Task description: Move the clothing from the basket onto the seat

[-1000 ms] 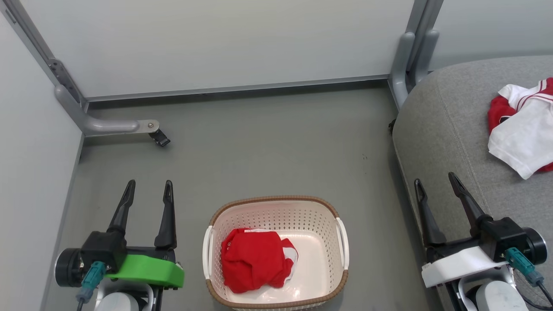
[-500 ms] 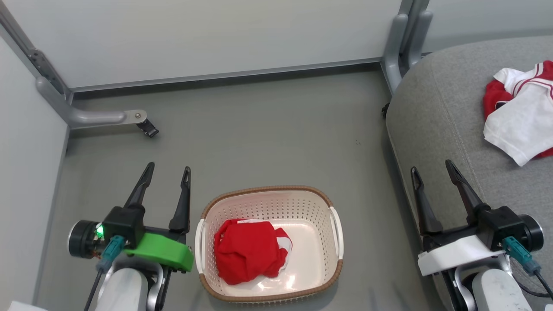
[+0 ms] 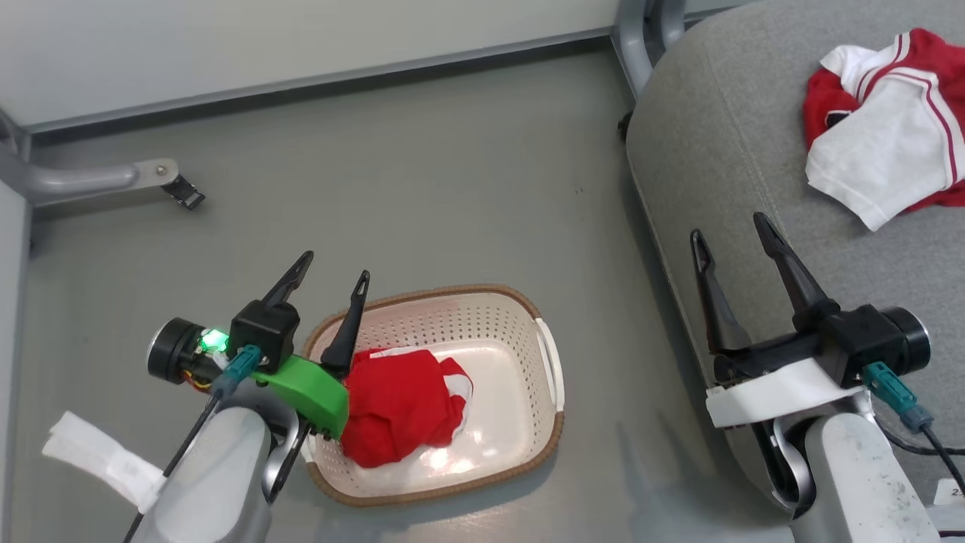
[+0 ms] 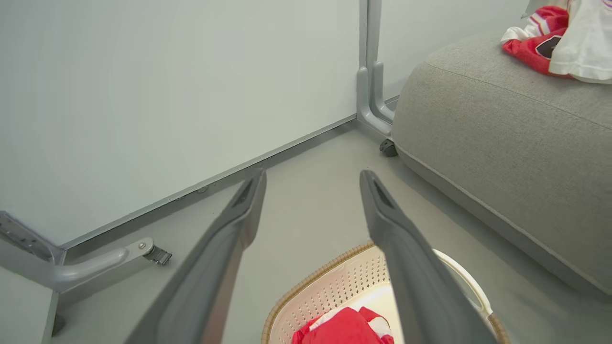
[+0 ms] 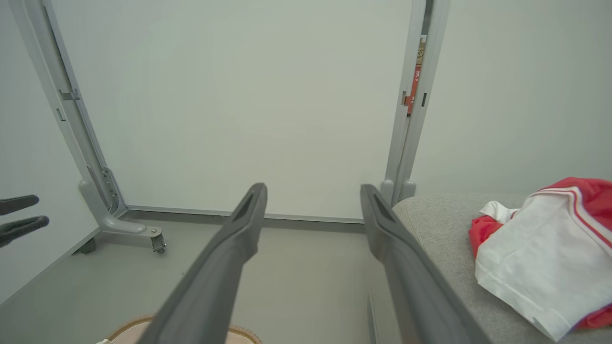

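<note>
My left claw (image 3: 336, 264), fingers spread and empty, hangs above the left edge of the cream basket (image 3: 482, 320), where one red garment (image 3: 396, 407) lies bunched. My right claw (image 3: 726, 225) (also spread, empty) hangs by the grey seat (image 3: 724, 136), which carries a red-and-white garment (image 3: 878, 128).

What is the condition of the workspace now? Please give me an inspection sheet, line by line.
Surface: grey floor; the basket stands on it.
Job's things: one red garment in the basket; second garment on the seat.
Clutter: white strip by the left forearm.
Grippers: left gripper open over the basket's left end; right gripper open beside the seat; both empty.
Cables: teal-plugged cable at each wrist.
Surroundings: pale wall panels; grey frame foot with caster.
</note>
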Available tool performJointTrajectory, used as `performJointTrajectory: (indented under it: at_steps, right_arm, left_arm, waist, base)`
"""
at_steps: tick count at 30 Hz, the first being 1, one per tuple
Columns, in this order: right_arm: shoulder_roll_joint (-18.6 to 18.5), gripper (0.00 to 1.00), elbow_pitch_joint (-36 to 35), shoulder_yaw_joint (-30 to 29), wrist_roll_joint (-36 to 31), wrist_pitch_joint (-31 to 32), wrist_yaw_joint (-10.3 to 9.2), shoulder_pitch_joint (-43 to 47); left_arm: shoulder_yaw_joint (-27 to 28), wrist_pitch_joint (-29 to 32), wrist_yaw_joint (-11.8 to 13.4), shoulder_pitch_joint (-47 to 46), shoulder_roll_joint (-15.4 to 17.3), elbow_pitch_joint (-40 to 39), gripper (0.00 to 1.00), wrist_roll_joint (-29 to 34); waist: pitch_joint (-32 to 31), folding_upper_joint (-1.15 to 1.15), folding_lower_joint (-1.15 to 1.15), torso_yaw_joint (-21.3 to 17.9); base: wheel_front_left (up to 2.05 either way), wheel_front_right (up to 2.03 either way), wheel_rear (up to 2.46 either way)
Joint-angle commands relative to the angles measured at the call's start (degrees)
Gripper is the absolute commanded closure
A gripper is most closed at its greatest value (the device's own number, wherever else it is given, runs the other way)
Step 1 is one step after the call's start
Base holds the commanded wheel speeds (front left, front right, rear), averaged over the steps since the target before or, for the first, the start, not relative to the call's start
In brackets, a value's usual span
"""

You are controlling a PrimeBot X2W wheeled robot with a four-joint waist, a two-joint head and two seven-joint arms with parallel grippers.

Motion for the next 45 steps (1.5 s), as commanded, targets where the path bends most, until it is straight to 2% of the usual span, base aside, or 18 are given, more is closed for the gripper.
performJointTrajectory:
  at_steps: [1,13,29,38,45]
  right_arm:
    - [-0.1,0.0,-0.4,0.2,0.1,-0.1,-0.04,-1.3]
    - [-0.1,0.0,-2.1,2.5,1.2,-0.1,-0.03,-8.0]
    - [-0.1,0.0,-4.1,4.4,1.3,-0.1,-0.04,-14.4]
    - [-0.1,0.0,-5.7,4.7,1.5,-0.1,-0.03,-17.0]
    - [-0.1,0.0,-6.6,4.8,1.6,-0.1,-0.03,-18.2]
  left_arm:
    - [-1.0,-0.1,-0.1,-1.9,0.8,0.9,0.0,-0.7]
    - [-13.3,-0.1,-0.1,-12.2,3.7,12.5,0.0,-1.3]
    - [-34.2,1.0,-0.1,-25.7,4.6,28.6,0.0,-3.5]
    - [-46.3,6.9,-0.1,-32.1,4.8,35.4,0.0,-5.3]
    - [-50.1,13.0,-0.1,-35.2,5.1,37.9,0.0,-5.7]
  waist:
    - [4.2,0.0,0.0,-3.3]
    - [14.1,0.0,0.0,-8.2]
    - [25.7,0.0,0.0,-10.1]
    - [31.9,0.0,0.0,-10.5]
    - [35.8,0.0,0.0,-10.6]
  base:
    - [0.0,0.0,0.0]
    - [0.0,0.0,0.0]
    - [0.0,0.0,0.0]
    - [0.0,0.0,0.0]
    - [0.0,0.0,0.0]
